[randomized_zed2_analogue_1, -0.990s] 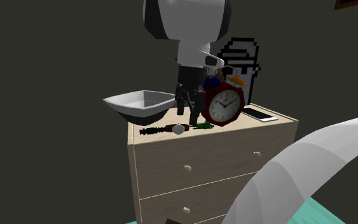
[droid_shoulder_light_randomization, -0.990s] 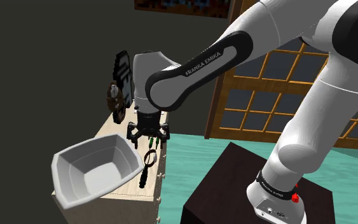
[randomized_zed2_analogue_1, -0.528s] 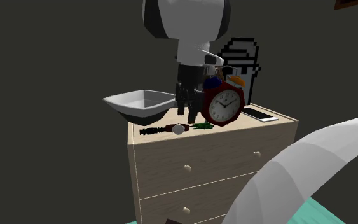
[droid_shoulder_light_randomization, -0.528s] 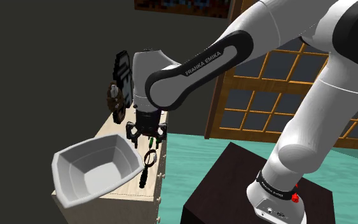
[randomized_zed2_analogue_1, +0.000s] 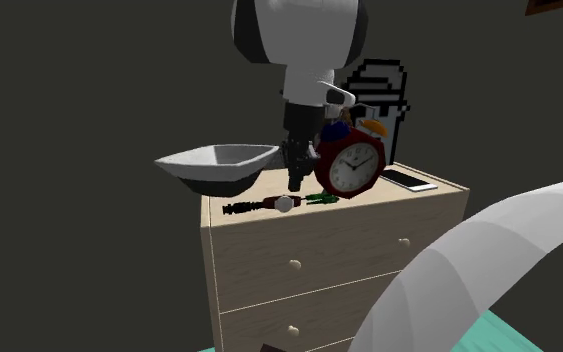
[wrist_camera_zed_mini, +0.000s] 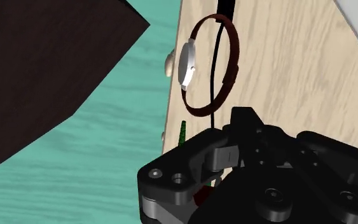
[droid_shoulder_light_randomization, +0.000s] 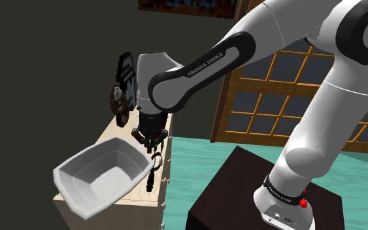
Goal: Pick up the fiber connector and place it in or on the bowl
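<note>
One green-tipped black fiber connector point(randomized_zed2_analogue_1: 319, 198) lies along the top of a pale wooden dresser point(randomized_zed2_analogue_1: 369, 235). Its thin cable threads a brown-strapped, white-faced wristwatch point(wrist_camera_zed_mini: 188, 60) before vanishing under the all-black gripper point(randomized_zed2_analogue_1: 294, 186), whose fingers are pressed together around it. Beside them, a white angular bowl point(droid_shoulder_light_randomization: 87, 166) overhangs the dresser's edge, its inside bare.

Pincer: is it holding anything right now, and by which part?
The pincer looks shut on the fiber connector, clasping its black cable; the green plug end sits free.
</note>
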Controlling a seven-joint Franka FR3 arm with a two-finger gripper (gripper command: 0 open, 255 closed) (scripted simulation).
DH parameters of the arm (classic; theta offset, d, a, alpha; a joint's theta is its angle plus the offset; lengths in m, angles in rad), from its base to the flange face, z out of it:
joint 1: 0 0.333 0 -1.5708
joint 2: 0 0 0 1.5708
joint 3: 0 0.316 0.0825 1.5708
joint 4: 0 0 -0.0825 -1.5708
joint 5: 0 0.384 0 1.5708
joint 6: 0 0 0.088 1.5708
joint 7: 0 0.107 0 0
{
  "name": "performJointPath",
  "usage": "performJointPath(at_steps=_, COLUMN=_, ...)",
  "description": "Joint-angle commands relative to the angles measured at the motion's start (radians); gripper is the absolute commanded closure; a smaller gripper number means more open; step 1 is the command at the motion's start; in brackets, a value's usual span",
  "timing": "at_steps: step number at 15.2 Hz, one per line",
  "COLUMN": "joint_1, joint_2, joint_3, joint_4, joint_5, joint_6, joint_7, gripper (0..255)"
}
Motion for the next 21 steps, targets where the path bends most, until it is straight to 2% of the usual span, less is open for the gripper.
performJointPath(at_steps=1, joint_1=0.000, joint_2=0.000, joint_3=0.000, joint_4=0.000, joint_5=0.000, joint_6=0.000, joint_7=0.000, gripper=255)
performJointPath(at_steps=2, joint_1=0.000, joint_2=0.000, joint_3=0.000, joint_4=0.000, joint_5=0.000, joint_6=0.000, joint_7=0.000, gripper=0)
performJointPath(at_steps=6, joint_1=0.025, joint_2=-0.022, joint_3=0.026, joint_4=0.046, joint_5=0.067, joint_6=-0.179, joint_7=0.170, gripper=0)
performJointPath(at_steps=7, joint_1=0.027, joint_2=-0.022, joint_3=0.027, joint_4=0.050, joint_5=0.072, joint_6=-0.191, joint_7=0.183, gripper=0)
performJointPath(at_steps=14, joint_1=0.041, joint_2=0.029, joint_3=0.037, joint_4=-0.008, joint_5=0.056, joint_6=-0.084, joint_7=0.197, gripper=0)
performJointPath(at_steps=21, joint_1=0.044, joint_2=0.029, joint_3=0.034, joint_4=-0.008, joint_5=0.056, joint_6=-0.084, joint_7=0.197, gripper=0)
